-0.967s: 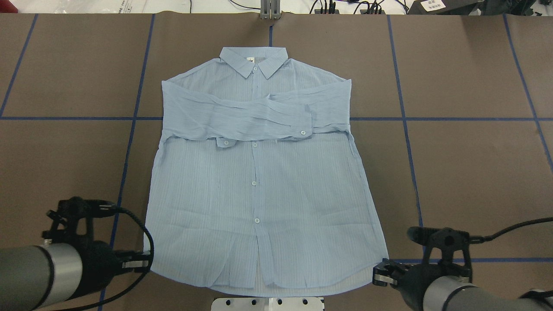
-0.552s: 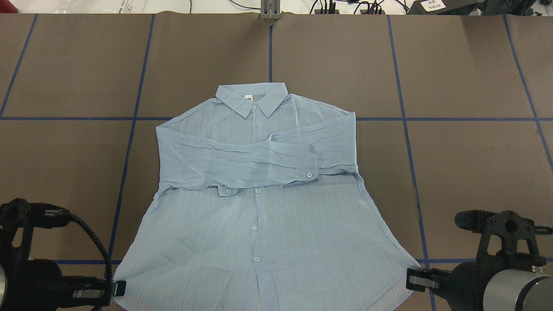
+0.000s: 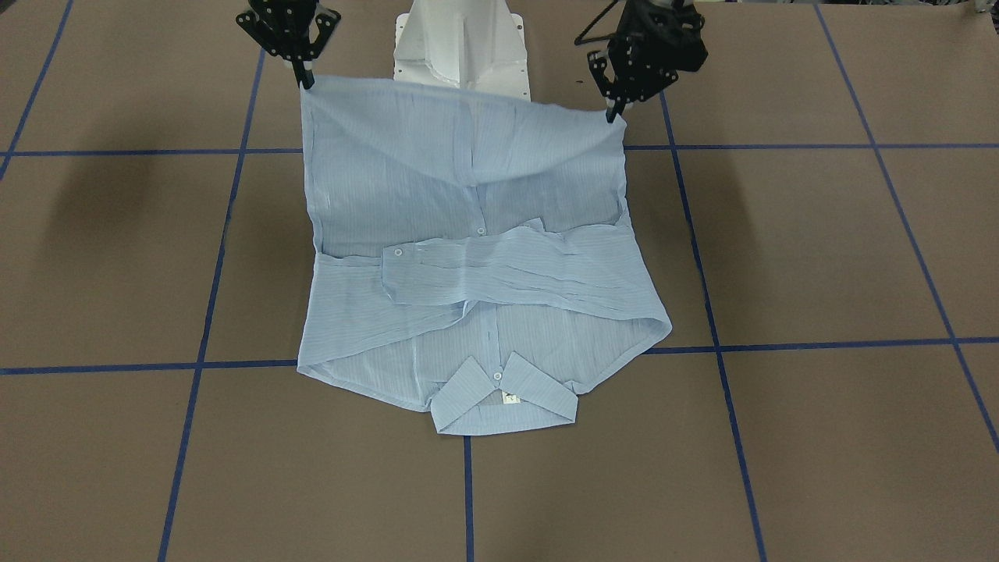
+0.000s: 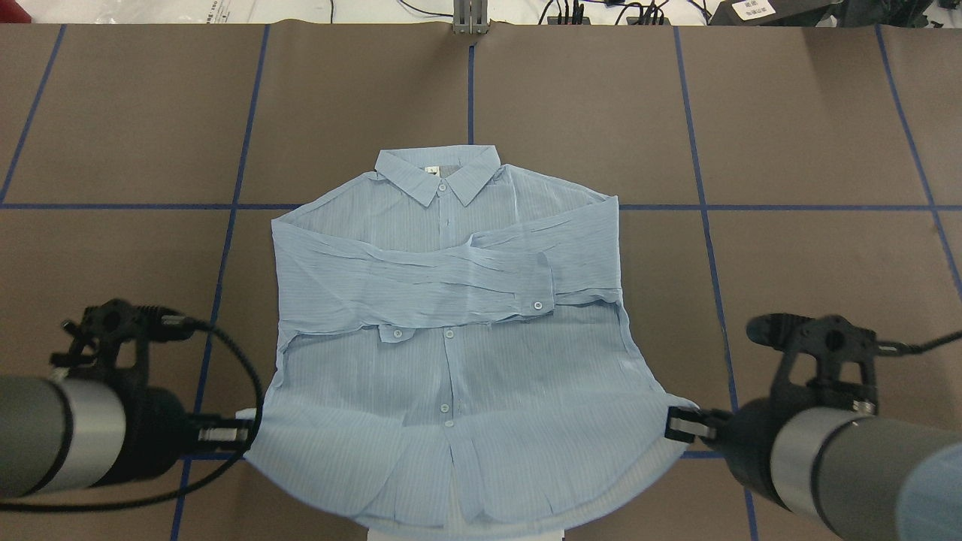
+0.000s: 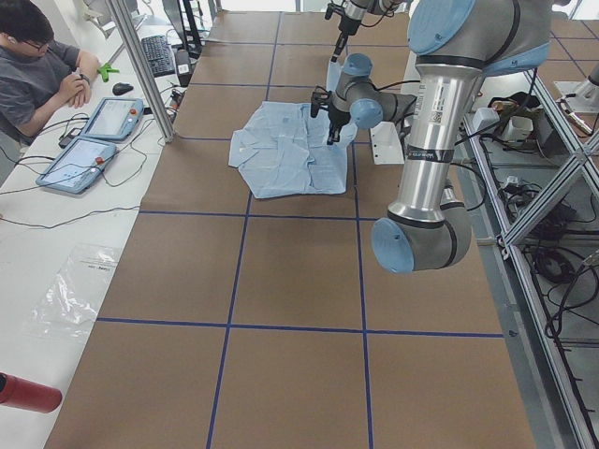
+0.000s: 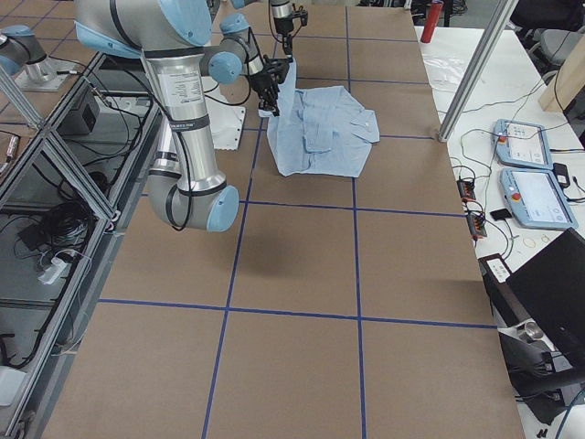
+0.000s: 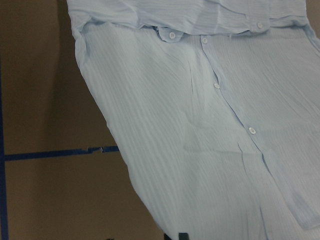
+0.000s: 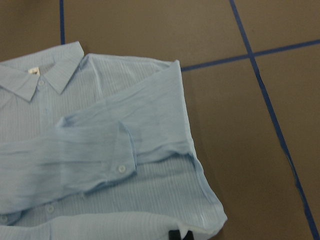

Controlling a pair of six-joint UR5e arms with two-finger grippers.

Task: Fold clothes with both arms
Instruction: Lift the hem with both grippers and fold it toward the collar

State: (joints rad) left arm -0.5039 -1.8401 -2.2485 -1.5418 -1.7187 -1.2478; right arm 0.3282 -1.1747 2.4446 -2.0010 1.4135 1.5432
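The pale blue striped shirt lies front up on the brown table, its sleeves folded across the chest and its collar at the far end. Its hem is lifted off the table and stretched between both grippers. My left gripper is shut on the hem's left corner and also shows in the front view. My right gripper is shut on the hem's right corner and also shows in the front view. The wrist views show the shirt's body and a folded sleeve with its cuff.
The white pedestal base stands just behind the raised hem. Blue tape lines cross the brown table cover. In the left side view an operator sits by two tablets, beyond the table's far edge.
The shirt was dragged toward the robot. Since 0.6 s ago the right gripper has risen and both have moved forward with the hem corners, so the hem now hangs lifted between them.
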